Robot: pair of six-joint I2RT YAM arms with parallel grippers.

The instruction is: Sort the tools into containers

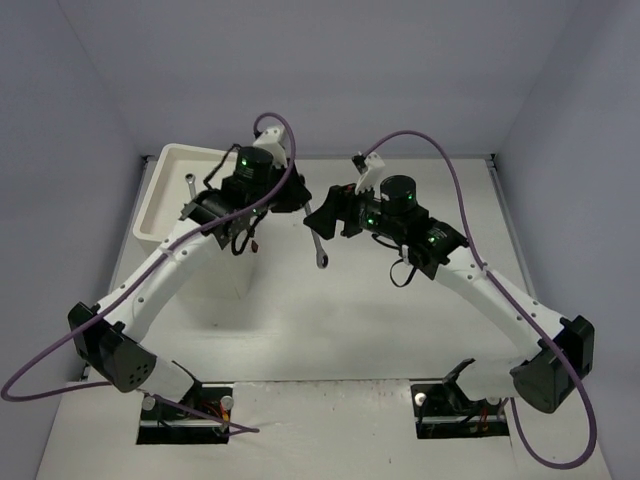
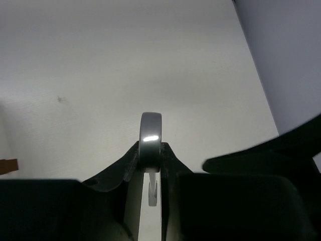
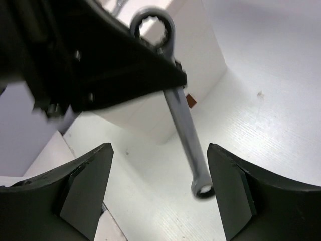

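Note:
A silver wrench (image 1: 319, 250) hangs upright over the table, right of the white drawer box (image 1: 160, 222). My left gripper (image 1: 300, 205) is shut on the wrench near its upper ring end (image 2: 151, 138); the jaws (image 2: 151, 156) pinch it edge-on. In the right wrist view the wrench (image 3: 183, 120) slants down from the left gripper's black fingers (image 3: 125, 70). My right gripper (image 1: 322, 218) is open and empty, its jaws (image 3: 159, 146) spread either side of the wrench's lower end without touching it. Another silver wrench (image 1: 191, 190) lies in the box's tray top.
The box's drawers carry small brown handles (image 3: 191, 101). The box stands at the table's left rear by the wall. Both arms meet over the table's middle. Purple cables (image 1: 440, 150) loop above both wrists. Bare white tabletop (image 1: 400, 330) lies in front.

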